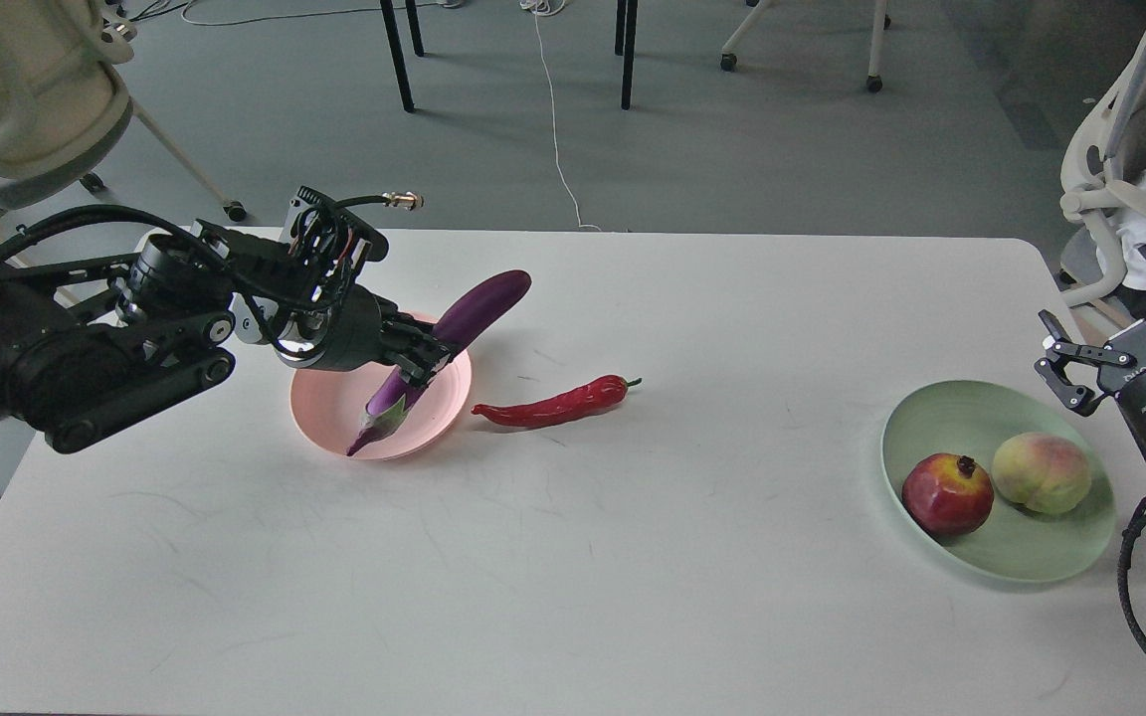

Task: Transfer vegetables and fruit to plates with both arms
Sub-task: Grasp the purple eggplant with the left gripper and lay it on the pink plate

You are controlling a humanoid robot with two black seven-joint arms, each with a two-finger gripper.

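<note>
Eggplant (pixel 454 333) clamped in the left gripper (pixel 427 363), fingers closed around its middle; it hangs tilted, capped end down over the pink plate (pixel 334 413) and blunt purple end sticking up and out past the plate's far rim toward the table's far edge. Whether the cap tip actually touches the plate surface cannot be told. Pink plate sits on the white table (pixel 573 557) toward its left edge, nearer the far side than the near one. Red chili pepper (pixel 555 403) lies flat on the table just beside that plate, on its right, apart from the rim, green stem pointing right. Green plate (pixel 941 418) rests near the table's right edge. On it, pomegranate (pixel 947 492) to the left with its crown up and peach (pixel 1041 472) to the right, the two side by side (very close, possibly touching). Right gripper (pixel 1065 373) is poised at the right edge of the table, just beyond the green plate's far right rim, fingers spread apart and holding nothing. Left arm (pixel 86 363) reaches in across the table's left edge.
</note>
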